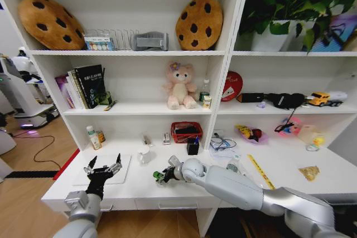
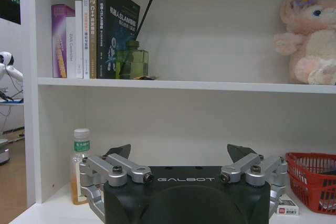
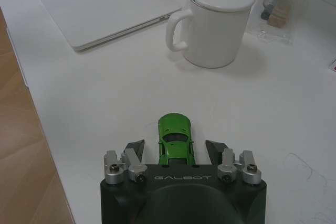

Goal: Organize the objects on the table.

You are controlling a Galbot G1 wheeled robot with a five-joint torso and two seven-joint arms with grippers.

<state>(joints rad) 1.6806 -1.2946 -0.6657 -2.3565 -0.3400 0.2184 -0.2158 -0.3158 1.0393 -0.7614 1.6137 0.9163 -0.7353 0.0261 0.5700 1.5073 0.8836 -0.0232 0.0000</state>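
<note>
— Left end effector (image 1: 104,166) first: where is it?

— Raised over the silver laptop (image 1: 106,172) at the left end of the table (image 1: 184,185), fingers spread wide with nothing between them. From its wrist camera the same left end effector (image 2: 181,156) faces the shelf unit, where books (image 2: 94,35) and a green bottle (image 2: 131,61) stand on a board, a pink plush bear (image 2: 310,40) sits further along, a small bottle with a green label (image 2: 80,163) stands below, and a red basket (image 2: 314,179) is beyond.

— And the white mug (image 1: 144,156)?

— On the table just right of the laptop, apart from both arms. The right wrist view shows the mug (image 3: 212,22) with a lid and a spoon handle sticking out, the closed laptop (image 3: 105,6) beside it.

— The right end effector (image 1: 163,176)?

— Low over the table's front edge, reaching across toward the left. Its fingers (image 3: 134,150) stand apart, either side of the green toy car (image 3: 175,140), with gaps showing on both sides. The car rests on the tabletop between them, nose pointing toward the mug.

— Further right?

— A yellow ruler (image 1: 260,171) lies on the table past the right arm.
</note>
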